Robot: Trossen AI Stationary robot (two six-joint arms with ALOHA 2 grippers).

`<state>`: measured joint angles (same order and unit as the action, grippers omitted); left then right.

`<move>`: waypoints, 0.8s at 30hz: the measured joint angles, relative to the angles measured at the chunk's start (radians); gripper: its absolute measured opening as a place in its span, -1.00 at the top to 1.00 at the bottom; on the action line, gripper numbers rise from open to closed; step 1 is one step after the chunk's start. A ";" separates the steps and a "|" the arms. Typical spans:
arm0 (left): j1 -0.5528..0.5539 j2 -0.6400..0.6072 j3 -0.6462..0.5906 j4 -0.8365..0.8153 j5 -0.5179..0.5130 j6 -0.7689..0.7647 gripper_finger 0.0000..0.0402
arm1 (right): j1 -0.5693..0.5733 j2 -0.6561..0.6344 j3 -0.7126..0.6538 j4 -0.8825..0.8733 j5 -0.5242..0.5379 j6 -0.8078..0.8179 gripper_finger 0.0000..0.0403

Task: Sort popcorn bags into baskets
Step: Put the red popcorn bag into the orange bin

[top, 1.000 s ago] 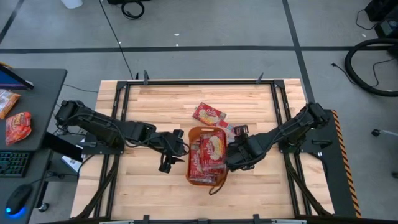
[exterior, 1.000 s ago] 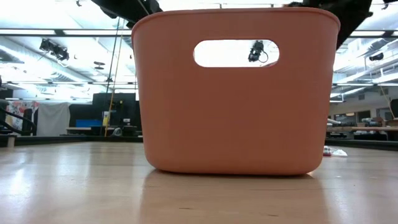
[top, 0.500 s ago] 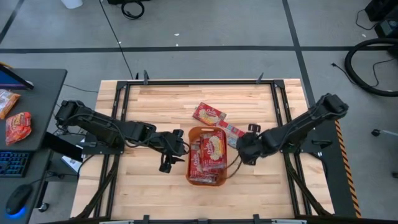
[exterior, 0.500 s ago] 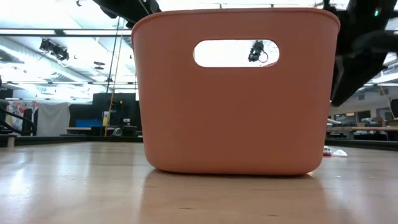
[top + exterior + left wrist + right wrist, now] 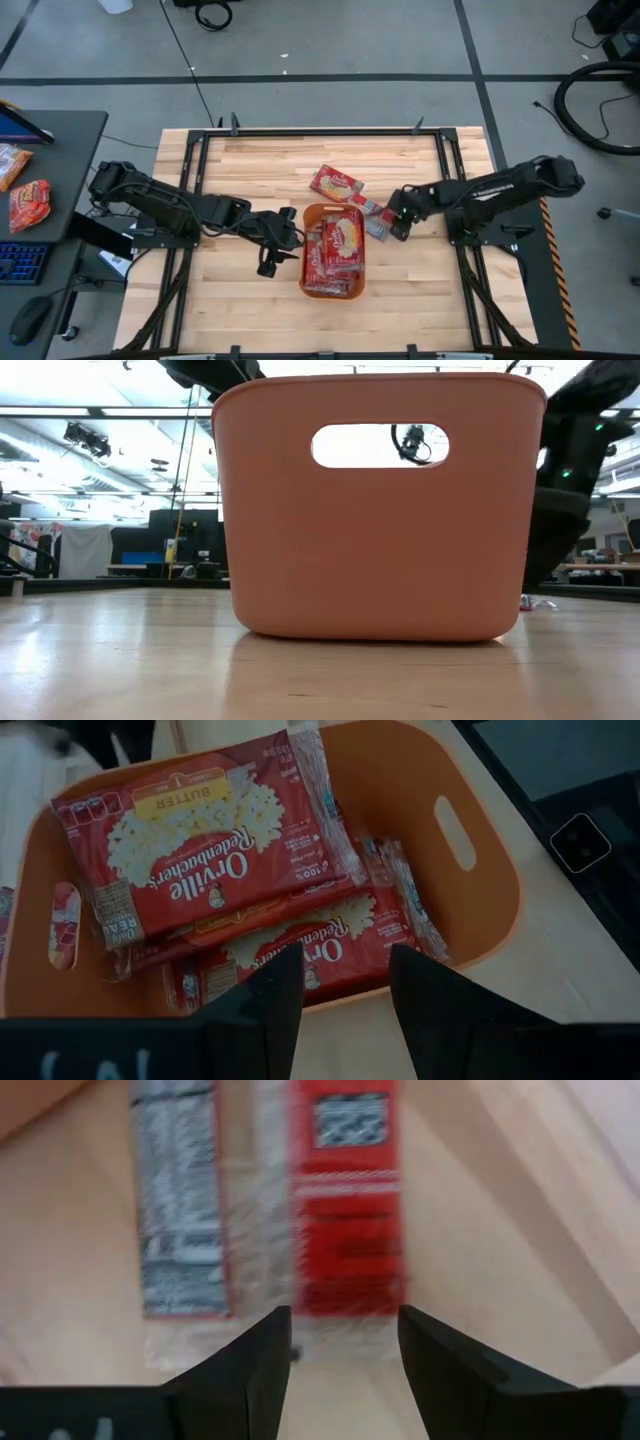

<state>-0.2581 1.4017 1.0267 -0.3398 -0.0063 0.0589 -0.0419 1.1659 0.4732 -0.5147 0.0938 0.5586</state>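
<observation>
The right end effector (image 5: 397,215), open and empty, hovers over a bag (image 5: 377,213) lying beside the basket (image 5: 308,214), lined up to grasp. The left end effector (image 5: 274,243) waits half-open, empty, left of the basket.

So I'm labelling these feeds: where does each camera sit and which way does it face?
High: overhead, straight down; both arms, tub.
Low: table height, facing the tub's wall; right arm at its edge.
Left wrist: behind the open left claw, looking into the tub at bags.
Right wrist: behind the open right claw, over a table bag.
High and left wrist share the bags in the tub.
</observation>
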 joint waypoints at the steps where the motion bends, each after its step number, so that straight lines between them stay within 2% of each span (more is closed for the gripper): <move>1: 0.000 0.000 0.000 0.000 0.000 0.004 0.23 | -0.037 -0.006 -0.009 0.013 -0.018 -0.016 0.05; 6: 0.002 0.000 0.000 0.000 0.000 0.005 0.23 | -0.220 -0.014 -0.021 0.022 -0.115 -0.121 -0.06; 12: 0.004 0.000 0.000 -0.001 0.000 0.005 0.23 | -0.385 0.012 -0.021 0.067 -0.358 -0.209 -0.22; 17: 0.003 0.000 0.000 -0.003 0.000 0.005 0.23 | -0.426 0.079 -0.018 0.089 -0.397 -0.228 -0.25; 24: 0.003 0.000 0.000 -0.020 0.000 0.003 0.23 | -0.431 0.136 -0.019 0.173 -0.529 -0.212 -0.17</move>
<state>-0.2550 1.4017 1.0267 -0.3593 -0.0063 0.0624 -0.4732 1.3021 0.4539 -0.3413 -0.4348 0.3467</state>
